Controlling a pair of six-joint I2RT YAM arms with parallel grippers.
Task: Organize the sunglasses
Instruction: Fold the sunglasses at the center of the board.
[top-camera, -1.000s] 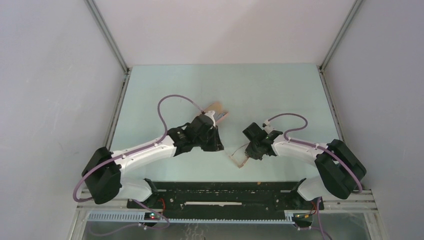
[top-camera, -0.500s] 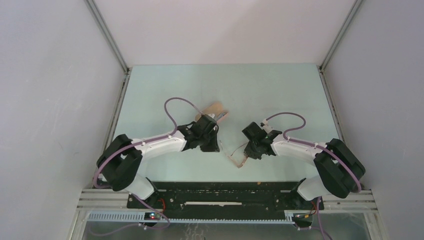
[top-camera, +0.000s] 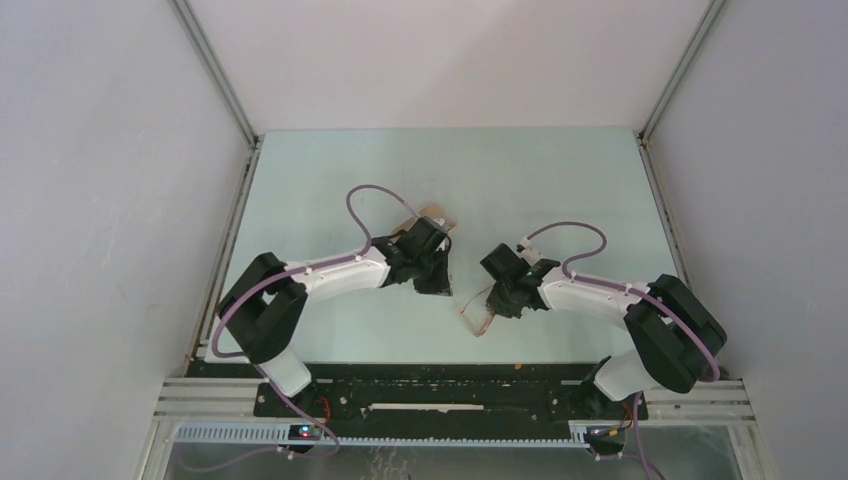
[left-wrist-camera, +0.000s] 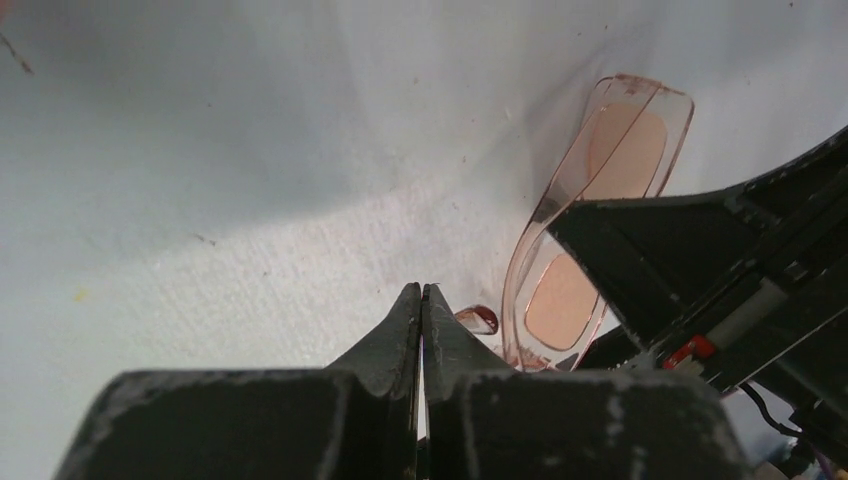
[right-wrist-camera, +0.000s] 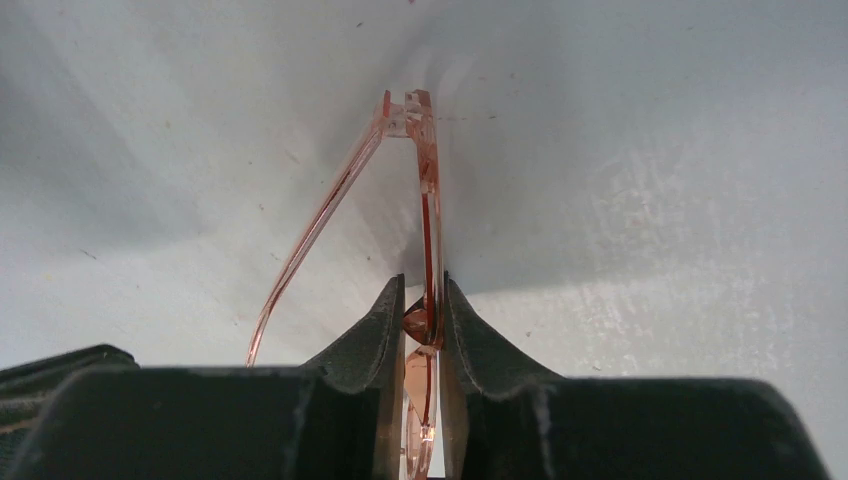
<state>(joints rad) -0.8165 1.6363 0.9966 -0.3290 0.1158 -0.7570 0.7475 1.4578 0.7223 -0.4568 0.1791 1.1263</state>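
Above table, near centre: sunglasses (top-camera: 479, 317) held by right gripper (top-camera: 497, 300); left gripper (top-camera: 437, 285) just beside.
Left wrist: jaws clenched, nothing seen between; temple tip just beside fingertips.
Right wrist: jaws clamp frame front, one temple splayed.
Risk: left misses slim temple, or sideways push twists frame out of narrow grip, strains hinge.

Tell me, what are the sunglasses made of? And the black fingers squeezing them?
The sunglasses look like glossy see-through plastic, orange-pink: light shows through the thin frame and the tinted lenses. The right pincer gripping them has fingers that look like matte black plastic or rubber, scuffed and dusty at the edges. Which of the two, I cannot tell.
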